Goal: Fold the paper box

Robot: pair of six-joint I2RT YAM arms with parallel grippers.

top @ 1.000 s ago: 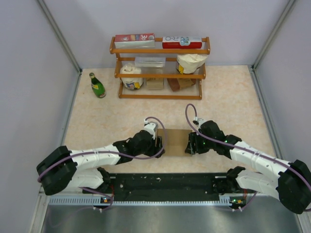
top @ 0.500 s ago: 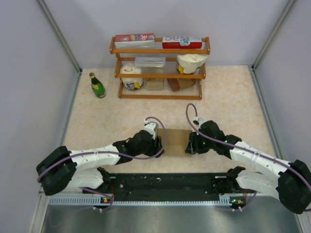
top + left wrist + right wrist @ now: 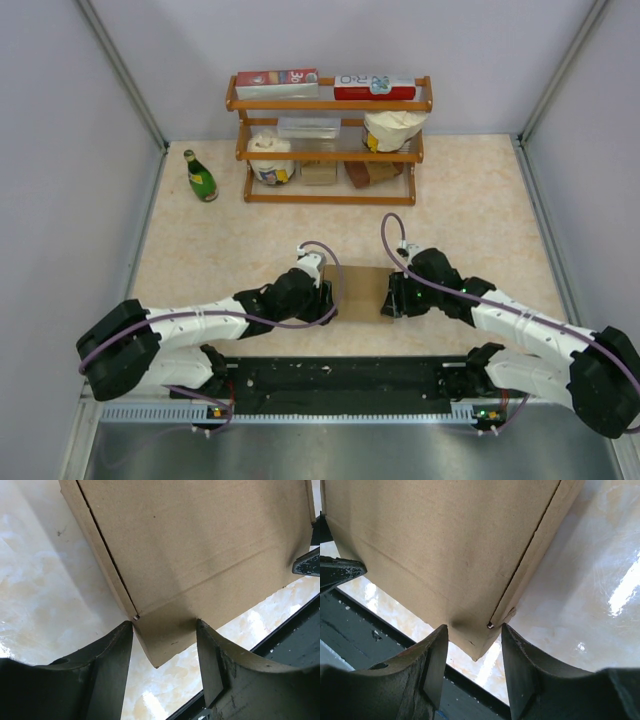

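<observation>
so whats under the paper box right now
Beside the paper box only the pale marbled table shows, seen past its near corners in both wrist views. The cardboard itself covers whatever lies directly beneath it, so nothing more can be told.

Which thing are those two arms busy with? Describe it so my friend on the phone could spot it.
On the beige table, look in front of the wooden shelf rack, between the left hand and the right hand. The paper box lies there: shallow, plain brown cardboard, unlike the printed red-and-white cartons on the rack's top shelf.
</observation>
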